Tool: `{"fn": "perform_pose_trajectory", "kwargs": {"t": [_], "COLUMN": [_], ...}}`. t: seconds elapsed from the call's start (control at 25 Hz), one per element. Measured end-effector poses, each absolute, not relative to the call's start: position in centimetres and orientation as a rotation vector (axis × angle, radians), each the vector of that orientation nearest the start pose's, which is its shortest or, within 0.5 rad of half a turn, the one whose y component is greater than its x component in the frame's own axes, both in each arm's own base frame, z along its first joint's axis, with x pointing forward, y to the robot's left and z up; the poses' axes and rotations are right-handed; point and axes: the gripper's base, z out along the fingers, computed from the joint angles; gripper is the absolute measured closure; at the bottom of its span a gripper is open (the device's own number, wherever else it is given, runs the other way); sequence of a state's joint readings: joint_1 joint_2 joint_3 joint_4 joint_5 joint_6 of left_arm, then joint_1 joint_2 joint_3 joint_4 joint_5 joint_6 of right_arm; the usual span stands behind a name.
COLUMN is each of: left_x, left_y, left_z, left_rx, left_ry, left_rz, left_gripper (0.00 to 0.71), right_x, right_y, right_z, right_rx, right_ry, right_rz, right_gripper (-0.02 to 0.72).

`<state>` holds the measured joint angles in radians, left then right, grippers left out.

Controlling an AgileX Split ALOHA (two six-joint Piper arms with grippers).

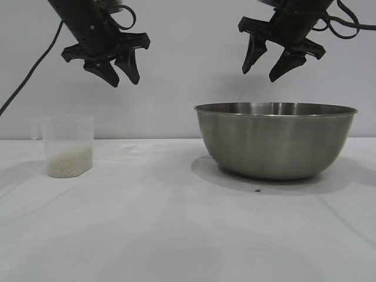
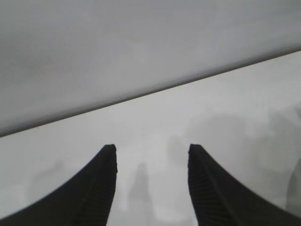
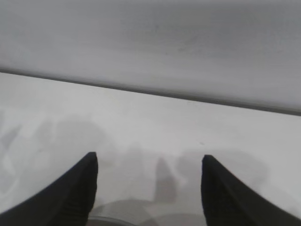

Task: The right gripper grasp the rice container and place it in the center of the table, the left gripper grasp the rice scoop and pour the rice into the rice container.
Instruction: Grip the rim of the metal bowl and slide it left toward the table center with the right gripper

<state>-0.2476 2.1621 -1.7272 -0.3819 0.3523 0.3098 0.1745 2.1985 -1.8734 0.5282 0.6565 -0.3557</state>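
Hovering high, both claws empty over the white table [image 1: 176, 235].

Up at the left, the left gripper [image 1: 120, 73] hangs with its fingers apart, holding nothing, above and just right of the rice scoop [image 1: 69, 145], which stands upright at the left with a low layer of rice [image 1: 70, 163] inside. Over on the right, the right gripper [image 1: 271, 64] hangs spread and empty above the steel rice container [image 1: 276, 141], clear of its rim. Scoop and bowl sit well apart.

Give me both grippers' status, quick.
Left gripper: open, empty, above the translucent plastic rice scoop.
Right gripper: open, empty, above the round steel rice container.
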Motion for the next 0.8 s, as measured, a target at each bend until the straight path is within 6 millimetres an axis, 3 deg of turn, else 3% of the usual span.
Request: {"fn": "perform_pose_trajectory", "kwargs": {"t": [0.32,0.52,0.8], "left_x": [48.4,48.2,48.1], "left_y": [-13.5,-13.2,-12.8], "left_z": [21.4,21.1,22.1], "left_rx": [0.298,0.307,0.311], "left_ry": [2.249,2.286,2.279], "left_rz": [-0.305,-0.311,-0.303], "left_gripper": [0.408,0.408,0.408], "right_x": [49.0,48.0,45.5], "right_y": [11.6,11.2,7.3], "right_z": [22.6,23.1,26.5], "right_rx": [-0.278,-0.376,-0.421], "right_ry": [2.410,2.485,2.627], "right_rz": [0.501,0.456,0.444], "right_gripper": [0.306,0.306,0.306]}}
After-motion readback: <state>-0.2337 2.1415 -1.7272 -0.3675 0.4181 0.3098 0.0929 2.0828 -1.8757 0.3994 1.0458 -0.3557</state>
